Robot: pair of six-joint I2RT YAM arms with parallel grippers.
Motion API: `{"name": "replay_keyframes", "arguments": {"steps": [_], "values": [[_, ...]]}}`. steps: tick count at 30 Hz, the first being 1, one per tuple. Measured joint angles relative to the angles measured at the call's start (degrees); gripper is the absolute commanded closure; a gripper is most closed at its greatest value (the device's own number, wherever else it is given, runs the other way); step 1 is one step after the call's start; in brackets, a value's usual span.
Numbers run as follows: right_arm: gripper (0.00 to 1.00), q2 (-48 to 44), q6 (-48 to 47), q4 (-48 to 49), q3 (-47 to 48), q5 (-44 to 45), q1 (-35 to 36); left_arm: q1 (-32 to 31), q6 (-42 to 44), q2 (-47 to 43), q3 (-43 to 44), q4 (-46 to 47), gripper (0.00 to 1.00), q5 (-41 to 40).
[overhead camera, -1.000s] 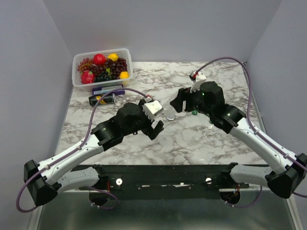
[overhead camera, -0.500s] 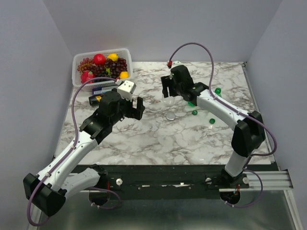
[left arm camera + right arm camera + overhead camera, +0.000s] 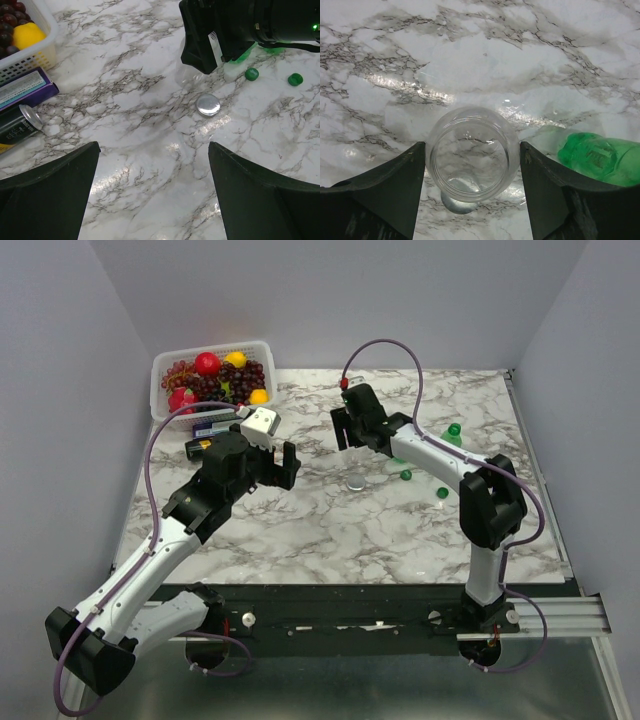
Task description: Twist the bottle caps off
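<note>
My right gripper (image 3: 345, 436) (image 3: 472, 150) is shut on the squat clear bottle (image 3: 470, 157), one finger against each side. The bottle's mouth is open, with no cap on it. The bottle shows faintly under that gripper in the left wrist view (image 3: 192, 76). The silvery-grey cap (image 3: 356, 481) (image 3: 207, 105) lies flat on the marble just in front of it. My left gripper (image 3: 285, 466) (image 3: 152, 195) is open and empty, left of the cap. Two dark green caps (image 3: 405, 476) (image 3: 441, 493) (image 3: 251, 74) (image 3: 295, 79) lie loose. A green bottle (image 3: 600, 157) lies beside the clear one; another (image 3: 453, 432) stands further right.
A white basket (image 3: 165, 408) (image 3: 40, 47) of fruit stands at the back left. A purple box (image 3: 225, 427) (image 3: 25, 90) and a dark can with a yellow label (image 3: 215, 447) (image 3: 17, 125) lie in front of it. The table's right edge runs past the green bottles.
Both grippers are still near the table's middle. My right gripper moved back and left with the clear bottle; my left gripper drew away to the left. The silvery cap now lies on the marble.
</note>
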Motion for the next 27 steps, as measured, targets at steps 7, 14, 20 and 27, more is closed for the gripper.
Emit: {"name": "replay_keyframes", "arguments": {"steps": [7,14,20,27], "values": [[0.68,0.7,0.1,0.1,0.0,0.7,0.0,0.0,0.0,0.0,0.0,0.0,0.01,0.0],[0.41,0.7,0.5,0.2,0.0,0.7,-0.1,0.0,0.0,0.0,0.0,0.0,0.01,0.0],[0.25,0.7,0.8,0.2,-0.1,0.6,-0.1,0.0,0.0,0.0,0.0,0.0,0.01,0.0],[0.13,0.6,1.1,0.9,-0.5,0.6,-0.1,0.0,0.0,0.0,0.0,0.0,0.01,0.0]]}}
